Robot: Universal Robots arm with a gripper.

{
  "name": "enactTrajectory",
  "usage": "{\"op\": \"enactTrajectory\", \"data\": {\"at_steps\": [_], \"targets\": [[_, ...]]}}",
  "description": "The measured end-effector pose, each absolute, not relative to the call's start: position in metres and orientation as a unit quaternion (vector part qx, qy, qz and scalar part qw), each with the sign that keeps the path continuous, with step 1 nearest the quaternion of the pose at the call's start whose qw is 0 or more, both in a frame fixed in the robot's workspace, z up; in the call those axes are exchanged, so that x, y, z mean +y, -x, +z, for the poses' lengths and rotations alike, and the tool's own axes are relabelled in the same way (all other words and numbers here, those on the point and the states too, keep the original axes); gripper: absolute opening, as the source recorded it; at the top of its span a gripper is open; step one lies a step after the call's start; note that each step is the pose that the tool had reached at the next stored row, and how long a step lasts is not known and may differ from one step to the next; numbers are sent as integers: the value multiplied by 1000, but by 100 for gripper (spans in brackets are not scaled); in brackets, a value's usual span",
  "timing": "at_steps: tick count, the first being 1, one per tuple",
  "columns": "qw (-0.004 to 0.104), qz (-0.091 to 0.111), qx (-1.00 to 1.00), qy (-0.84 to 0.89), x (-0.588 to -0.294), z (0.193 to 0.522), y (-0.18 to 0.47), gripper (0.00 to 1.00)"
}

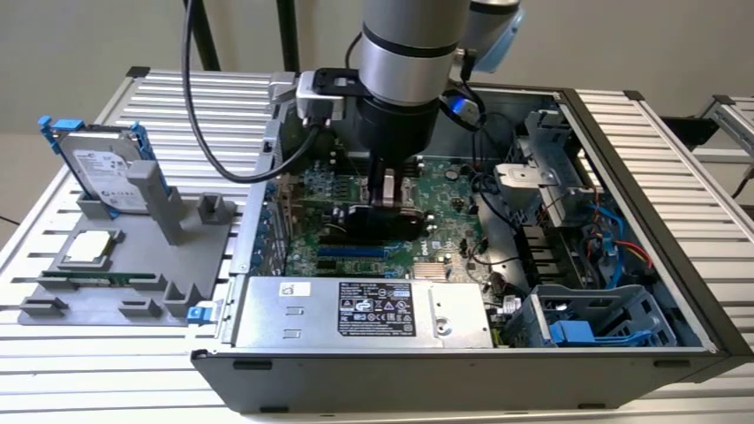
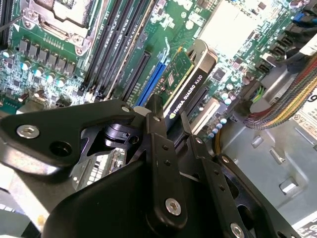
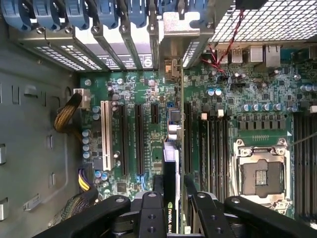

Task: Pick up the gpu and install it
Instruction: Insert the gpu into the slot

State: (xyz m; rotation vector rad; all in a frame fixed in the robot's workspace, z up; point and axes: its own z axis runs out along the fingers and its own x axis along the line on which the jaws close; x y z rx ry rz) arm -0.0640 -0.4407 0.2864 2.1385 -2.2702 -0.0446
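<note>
Arm: silver cylindrical links, pale blue joint cap, black wrist, looped black cable; gripper: black plates with silver screw heads.

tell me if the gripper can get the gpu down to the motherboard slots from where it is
Probably yes: the gripper holds the gpu edge-down right above the motherboard inside the open case, and nothing visible lies between the card and the slots beneath it.
</note>
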Motion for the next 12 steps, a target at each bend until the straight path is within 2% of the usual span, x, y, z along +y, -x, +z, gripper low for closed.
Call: {"op": "enactTrajectory", "data": {"at_steps": [12], "targets": [[11, -14, -728, -686, -441, 281, 68, 0]]}}
